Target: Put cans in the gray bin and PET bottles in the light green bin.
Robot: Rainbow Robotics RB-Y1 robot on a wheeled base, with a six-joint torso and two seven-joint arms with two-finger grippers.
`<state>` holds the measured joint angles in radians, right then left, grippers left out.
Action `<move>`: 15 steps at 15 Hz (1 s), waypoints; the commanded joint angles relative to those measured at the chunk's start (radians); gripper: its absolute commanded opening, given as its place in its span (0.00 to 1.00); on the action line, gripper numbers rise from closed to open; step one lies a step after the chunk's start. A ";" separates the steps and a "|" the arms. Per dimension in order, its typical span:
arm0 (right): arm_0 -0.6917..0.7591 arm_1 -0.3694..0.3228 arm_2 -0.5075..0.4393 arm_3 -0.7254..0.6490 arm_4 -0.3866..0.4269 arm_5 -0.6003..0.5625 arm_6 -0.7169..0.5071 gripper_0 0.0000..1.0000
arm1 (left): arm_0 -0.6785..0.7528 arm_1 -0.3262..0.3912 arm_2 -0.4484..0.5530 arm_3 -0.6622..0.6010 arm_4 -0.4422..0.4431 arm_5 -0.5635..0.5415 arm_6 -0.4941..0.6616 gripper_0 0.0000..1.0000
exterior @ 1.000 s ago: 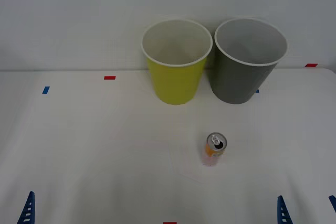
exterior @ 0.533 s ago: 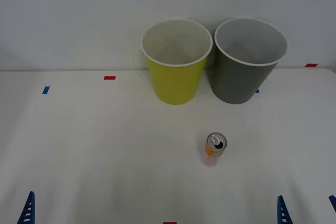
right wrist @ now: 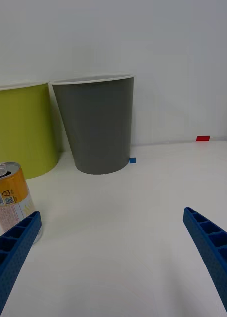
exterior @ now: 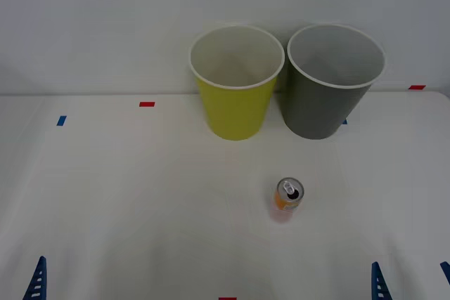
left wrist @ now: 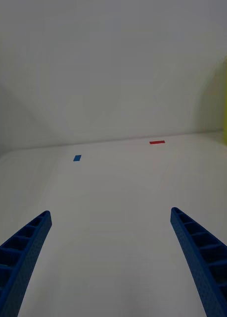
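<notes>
The can (exterior: 287, 199) stands upright on the white table (exterior: 126, 201), long axis vertical, silver top and pull tab facing up, orange above and pale pink below; it sits in front of the gap between the light green bin (exterior: 235, 82) and the gray bin (exterior: 329, 82), which stand side by side against the white wall (exterior: 105, 26), almost touching; nothing has shifted since a second ago; my right gripper (right wrist: 111, 247) is held well above the table's near edge, fingers spread wide, the can well ahead and to the left of them; my left gripper (left wrist: 111, 247) is likewise spread, well apart; red and blue tape marks (exterior: 146, 104) dot the table.
</notes>
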<state>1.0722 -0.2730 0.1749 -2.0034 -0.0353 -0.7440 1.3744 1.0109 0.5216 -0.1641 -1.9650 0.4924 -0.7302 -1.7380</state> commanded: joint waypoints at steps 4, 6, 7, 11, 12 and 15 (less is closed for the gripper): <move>0.000 0.000 0.000 0.000 0.000 0.000 0.000 1.00 | 0.000 0.000 0.000 0.000 0.000 0.000 0.000 0.82; 0.000 0.000 0.000 0.000 0.000 0.000 0.000 1.00 | 0.000 0.000 0.000 0.000 0.000 0.000 0.000 0.82; 0.000 0.000 0.000 0.000 0.000 0.000 0.000 1.00 | 0.000 0.000 0.000 0.000 0.000 0.000 0.000 0.82; 0.000 0.000 0.000 0.000 0.000 0.000 0.000 1.00 | 0.000 0.000 0.000 0.000 0.000 0.000 0.000 0.82; 0.000 0.000 0.000 0.000 0.000 0.000 0.000 1.00 | 0.000 0.000 0.000 0.000 0.000 0.000 0.000 0.82; 0.000 0.000 0.000 0.000 0.000 0.000 0.000 1.00 | 0.000 0.000 0.000 0.000 0.000 0.000 0.000 0.82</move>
<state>1.0722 -0.2730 0.1749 -2.0034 -0.0353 -0.7440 1.3744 1.0109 0.5216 -0.1641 -1.9650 0.4924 -0.7302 -1.7380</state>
